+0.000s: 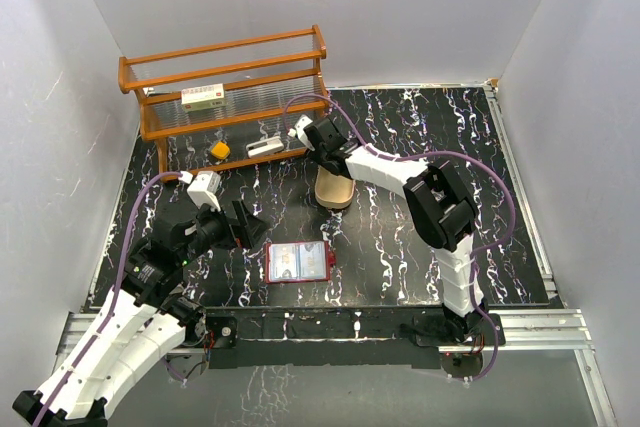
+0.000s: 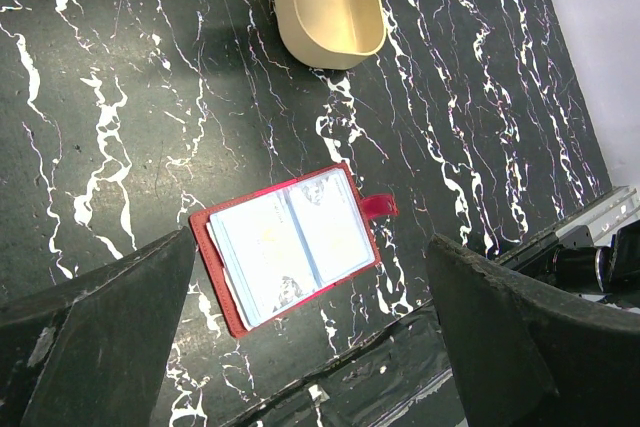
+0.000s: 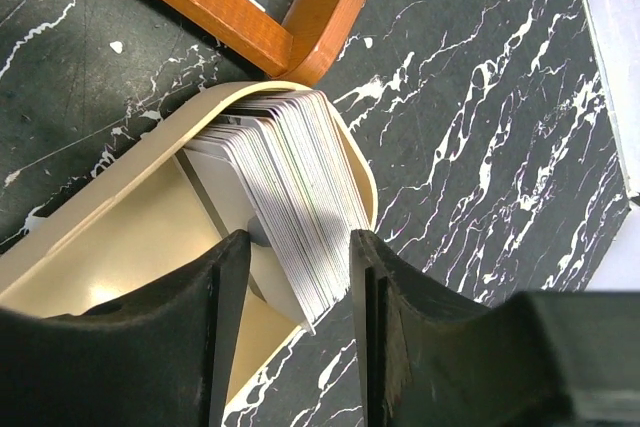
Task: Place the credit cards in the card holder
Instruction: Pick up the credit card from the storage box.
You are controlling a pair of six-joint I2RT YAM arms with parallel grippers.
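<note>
Right claw [image 3: 300, 247] at the cards [image 3: 290, 167], wallet [image 1: 298, 263] lying open

The cards stand on edge in a thick pile at one end of a tan tray [image 3: 130, 217]. The tray sits on the black table [image 1: 420, 137] with white streaks, right next to the corner of a wooden rack [image 3: 250, 17]. The right claw reaches down into the tray. One black finger [image 3: 225, 287] is on each side of the pile, very close to it. I cannot tell if the claw is squeezing the cards or only sitting around them.

The red wallet lies flat and open on the table, near the front edge and well apart from the tray. Its pale blue pockets face up. A small red tab [image 2: 380, 207] sticks out from one side.

The left claw [image 2: 312, 240] hangs to the left of the wallet. Its fingers are spread wide apart and it holds nothing. It is not touching the wallet.

On the rack there is a white box [image 1: 203, 97] with a red label on the upper shelf. A small yellow thing [image 1: 219, 150] sits on the lower shelf.
</note>
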